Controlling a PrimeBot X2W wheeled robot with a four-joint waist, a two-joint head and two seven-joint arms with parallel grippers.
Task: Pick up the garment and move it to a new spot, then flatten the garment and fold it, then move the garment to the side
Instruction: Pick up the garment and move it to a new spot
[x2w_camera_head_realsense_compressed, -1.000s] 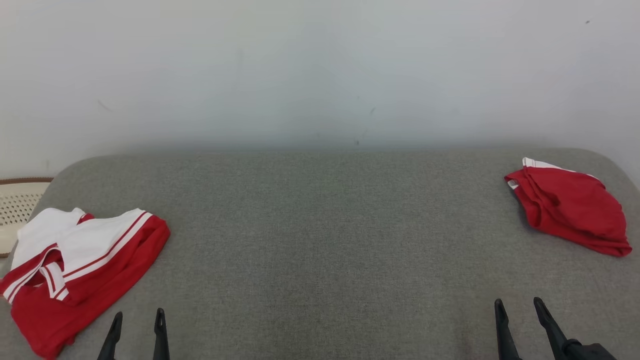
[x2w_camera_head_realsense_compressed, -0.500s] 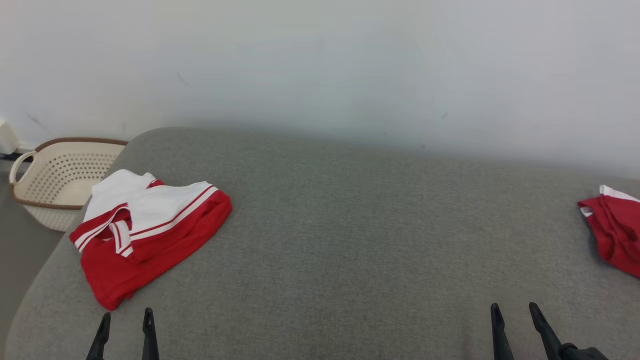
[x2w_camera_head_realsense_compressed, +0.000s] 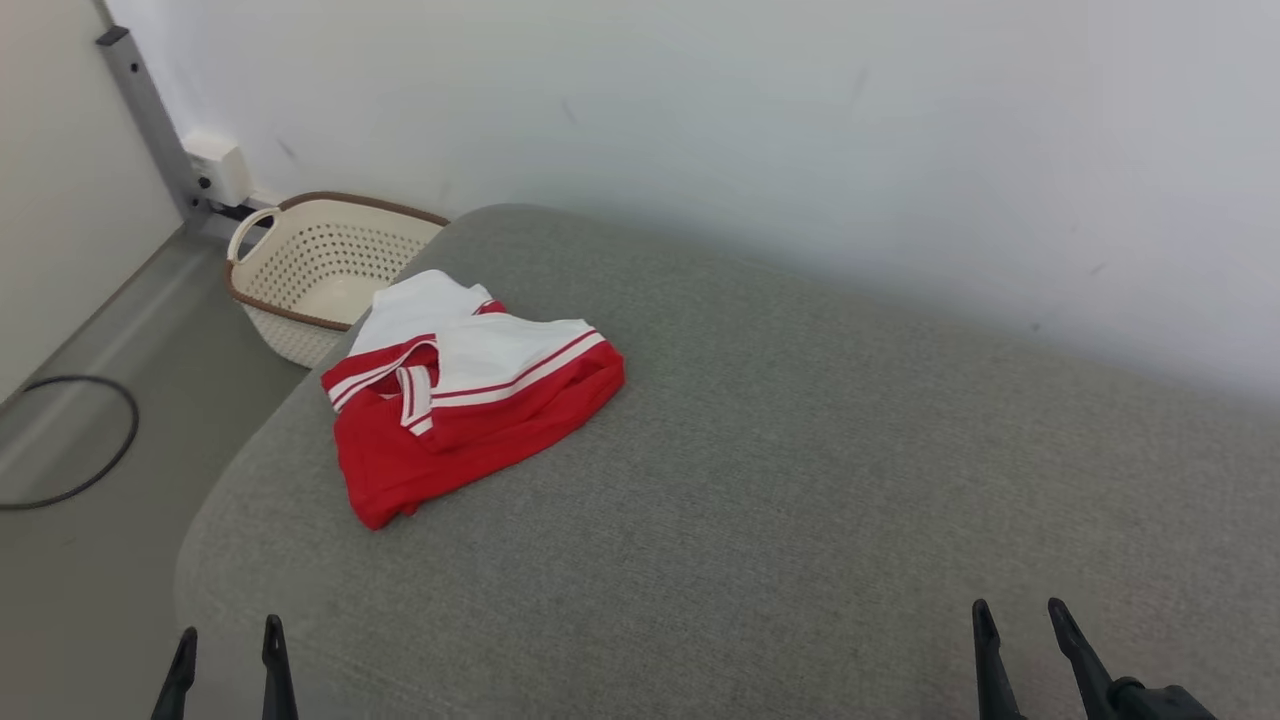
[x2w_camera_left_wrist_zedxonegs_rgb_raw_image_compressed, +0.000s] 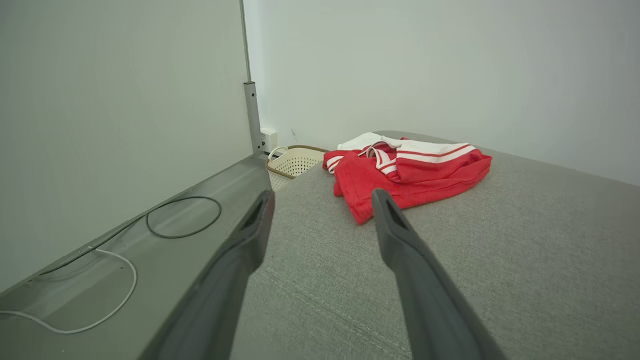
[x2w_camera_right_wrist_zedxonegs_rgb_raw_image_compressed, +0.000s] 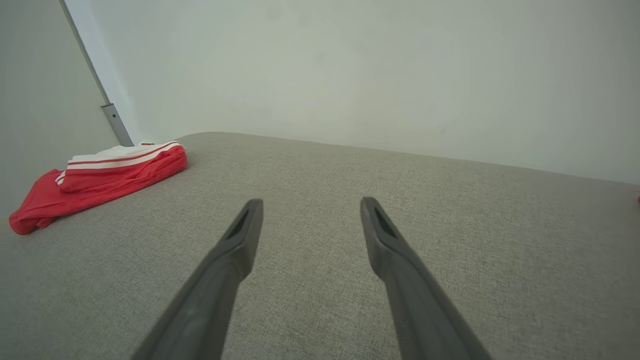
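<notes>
A crumpled red and white garment lies near the far left corner of the grey cushioned surface. My left gripper stands open at the lower left, short of the garment and over the surface's left edge. The left wrist view shows the garment just ahead of the open left gripper, nothing between the fingers. My right gripper is open at the lower right over bare fabric. From the right wrist, the garment lies far to the left of the open right gripper.
A cream perforated basket with a brown rim stands on the floor beyond the surface's left corner. A black cable loop and a white cable lie on the grey floor at the left. Walls close in behind and at left.
The camera has turned left: the garment has shifted from the left edge toward mid-picture, the second red garment at the right has left the picture, and the floor and basket have come into view.
</notes>
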